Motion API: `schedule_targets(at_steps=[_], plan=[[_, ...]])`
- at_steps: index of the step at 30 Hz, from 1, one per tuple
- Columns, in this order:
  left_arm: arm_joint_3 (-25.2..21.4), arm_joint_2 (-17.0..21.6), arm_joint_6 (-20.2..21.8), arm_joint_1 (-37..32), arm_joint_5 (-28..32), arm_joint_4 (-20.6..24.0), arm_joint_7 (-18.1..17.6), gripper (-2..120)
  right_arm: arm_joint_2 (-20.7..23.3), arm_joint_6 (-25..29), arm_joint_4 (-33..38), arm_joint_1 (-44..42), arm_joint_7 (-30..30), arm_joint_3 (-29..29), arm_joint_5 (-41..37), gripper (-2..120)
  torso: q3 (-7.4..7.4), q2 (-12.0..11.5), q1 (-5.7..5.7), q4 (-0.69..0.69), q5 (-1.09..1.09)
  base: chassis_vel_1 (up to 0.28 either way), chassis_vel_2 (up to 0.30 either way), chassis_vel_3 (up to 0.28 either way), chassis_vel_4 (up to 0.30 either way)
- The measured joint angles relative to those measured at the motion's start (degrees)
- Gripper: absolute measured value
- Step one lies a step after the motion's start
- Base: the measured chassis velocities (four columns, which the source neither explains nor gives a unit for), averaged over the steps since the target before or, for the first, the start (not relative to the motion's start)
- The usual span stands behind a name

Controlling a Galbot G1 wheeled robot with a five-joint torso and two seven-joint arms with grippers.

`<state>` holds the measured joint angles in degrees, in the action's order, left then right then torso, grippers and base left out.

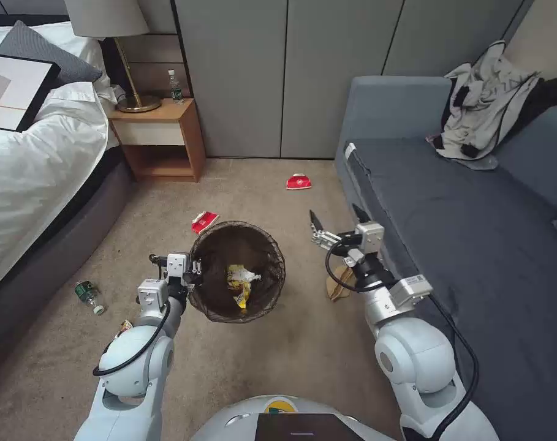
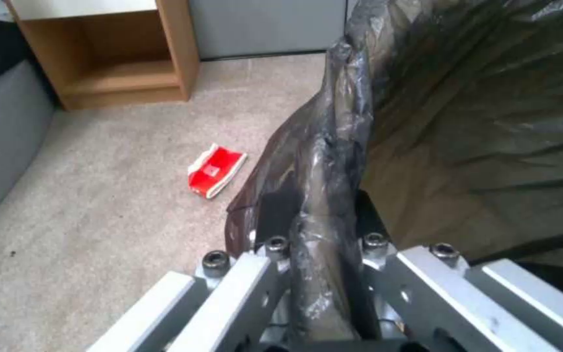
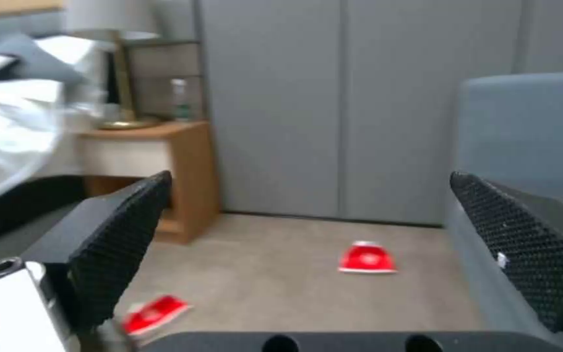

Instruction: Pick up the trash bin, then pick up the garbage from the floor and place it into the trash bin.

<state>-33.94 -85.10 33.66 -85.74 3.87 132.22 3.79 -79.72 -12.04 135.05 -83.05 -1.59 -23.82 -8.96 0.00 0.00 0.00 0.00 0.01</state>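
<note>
The trash bin (image 1: 228, 246), lined with a dark bag, hangs just off the carpet with my left gripper (image 1: 193, 269) shut on its near-left rim. The left wrist view shows the fingers (image 2: 386, 274) clamped over the bag-covered rim of the bin (image 2: 477, 127). A yellow wrapper and a white tissue wad (image 1: 241, 283) lie inside. My right gripper (image 1: 335, 216) hovers open and holds nothing, to the right of the bin beside the sofa; its black pads (image 3: 122, 244) stand wide apart. Garbage on the floor: two red cartons (image 1: 298, 182) (image 1: 204, 221), a tan paper bag (image 1: 339, 284), a small green-labelled bottle (image 1: 89, 296).
A grey sofa (image 1: 450, 208) with a jacket (image 1: 486, 104) runs along the right. The bed (image 1: 39, 165) lies on the left, and a wooden nightstand (image 1: 159, 135) with a lamp and a bottle stands at the back. Open carpet lies ahead toward the far carton (image 3: 367, 258).
</note>
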Motion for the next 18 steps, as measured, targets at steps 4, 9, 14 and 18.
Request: schedule_targets(at_steps=[4, 9, 14, 18], plan=[[-0.1, 0.1, 0.0, 0.0, 0.2, 0.0, 0.0, 3, -0.8, 2.0, -0.6, -1.8, -0.2, -2.2, 2.3, 100, 0.0, 0.0, 0.0, 0.01, 0.0, 0.0, 0.0, 0.0, 0.0], [-0.2, 0.2, 0.0, 0.0, 0.6, 0.3, 0.1, 3, -1.0, 3.4, -0.4, -4.4, -1.0, -4.2, 2.4, 100, 0.0, 0.0, 0.0, 0.0, -0.01, 0.0, 0.0, 0.0, 0.0], [-0.7, 0.3, 0.0, 0.0, 0.9, 0.3, 0.1, 3, -1.0, 5.1, -0.2, -7.3, -1.4, -5.1, 2.4, 100, 0.0, 0.0, 0.0, 0.0, -0.01, 0.0, 0.0, 0.0, 0.0], [-1.2, 0.4, 0.0, -0.1, 1.1, 0.9, 0.1, 3, -1.2, 6.9, -0.2, -9.8, -1.6, -5.2, 2.6, 100, 0.0, 0.0, 0.0, 0.0, -0.01, 0.0, 0.0, 0.0, 0.0]])
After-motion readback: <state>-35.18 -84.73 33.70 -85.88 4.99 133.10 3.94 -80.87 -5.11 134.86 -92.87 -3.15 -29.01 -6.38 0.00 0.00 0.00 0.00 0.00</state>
